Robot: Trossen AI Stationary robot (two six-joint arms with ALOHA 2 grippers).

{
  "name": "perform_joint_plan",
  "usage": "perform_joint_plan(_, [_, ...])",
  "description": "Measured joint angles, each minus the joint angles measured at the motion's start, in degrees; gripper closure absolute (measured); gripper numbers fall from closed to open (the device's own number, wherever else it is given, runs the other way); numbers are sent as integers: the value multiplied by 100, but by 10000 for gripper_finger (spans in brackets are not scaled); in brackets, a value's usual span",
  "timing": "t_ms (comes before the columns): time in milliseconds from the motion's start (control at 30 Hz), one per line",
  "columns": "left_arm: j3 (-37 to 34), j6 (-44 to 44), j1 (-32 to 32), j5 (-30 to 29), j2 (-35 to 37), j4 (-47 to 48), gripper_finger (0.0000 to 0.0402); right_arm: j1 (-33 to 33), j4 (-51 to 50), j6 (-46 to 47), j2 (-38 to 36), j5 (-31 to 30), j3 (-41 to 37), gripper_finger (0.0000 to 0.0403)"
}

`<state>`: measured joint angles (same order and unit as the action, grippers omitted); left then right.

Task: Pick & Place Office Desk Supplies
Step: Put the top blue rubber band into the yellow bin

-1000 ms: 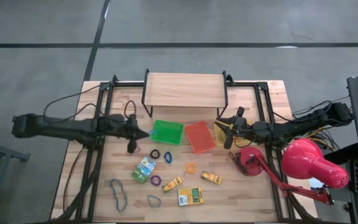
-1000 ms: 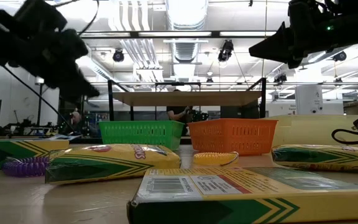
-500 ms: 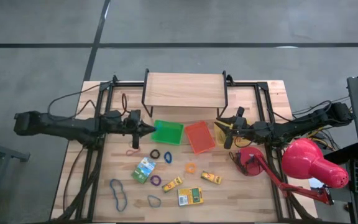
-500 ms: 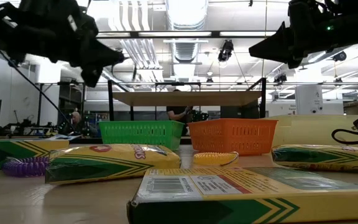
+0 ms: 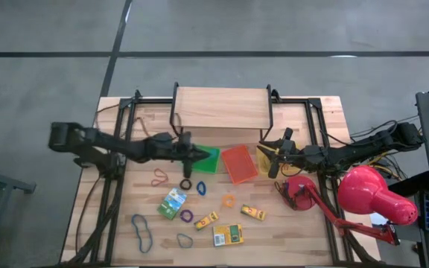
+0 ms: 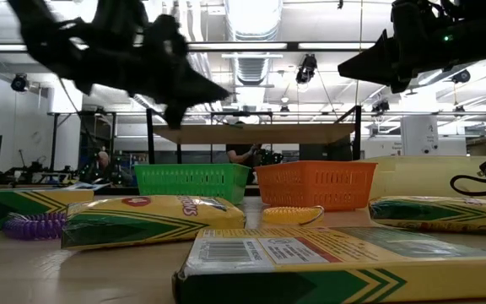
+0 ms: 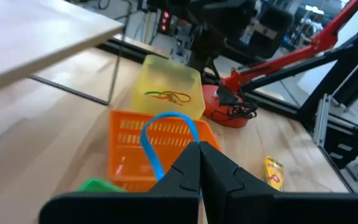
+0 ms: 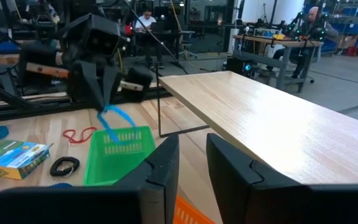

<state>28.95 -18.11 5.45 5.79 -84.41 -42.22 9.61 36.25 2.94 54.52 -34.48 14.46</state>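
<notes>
Since half a second ago, the left gripper [image 5: 197,156] is carried over the green tray [image 5: 208,158], jaws pinching a blue band [image 7: 160,140] — released early, it snags the rim. Right gripper [image 5: 272,159] waits, jaws spread.

light level: bright, even across all views; high view slightly flat and soft
light source: long ceiling light fixtures [image 6: 251,13] in the low view, white glare, blown out
backlight: both dark arms in the low view read as black silhouettes against the lit room
shadows: soft, short, under the raised pale wooden shelf [image 5: 220,107] and beside the big red desk lamp [image 5: 375,195]
focus, low view: nearest yellow and green printed cardboard box [image 6: 344,262] blurred; green plastic mesh tray [image 6: 191,182] sharper
focus, left wrist view: dark fingertips [image 7: 191,171] soft; thin blue rubber-band loop [image 7: 160,134] fairly clear
blur, right wrist view: background people soft, fingers near the lens blurred
distortion: mild bending at wrist-view edges
</notes>
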Motion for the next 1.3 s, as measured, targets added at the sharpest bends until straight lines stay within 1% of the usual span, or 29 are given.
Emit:
perform_joint_plan(133, [635,204,-74,184,-806,0,398,0,0,-4,0,0,0,318])
perform_joint_plan(233, [1073,508,-104,591,-1334,2,398,-2,0,-8,0,0,0,315])
perform_joint_plan(333, [1428,614,-109,918,-1734,5,398,0,0,2,0,0,0,312])
perform_joint_plan(433, [1685,633,-107,948,-1997,136,398,0,0,-6,0,0,0,312])
perform_joint_plan(633, [1974,915,-109,1060,-2078,509,398,-2,3,-1,0,0,0,323])
perform_joint_plan(933, [1966,913,-111,1110,-2074,518,398,-1,1,-2,0,0,0,333])
perform_joint_plan(1000, [1957,872,-128,1302,-2073,555,398,0,1,-7,0,0,0,330])
perform_joint_plan(1200, [1956,1008,-401,2165,-2076,625,398,0,0,-5,0,0,0,321])
perform_joint_plan(1300, [1957,1360,-616,2294,-2076,629,398,-1,1,-8,0,0,0,317])
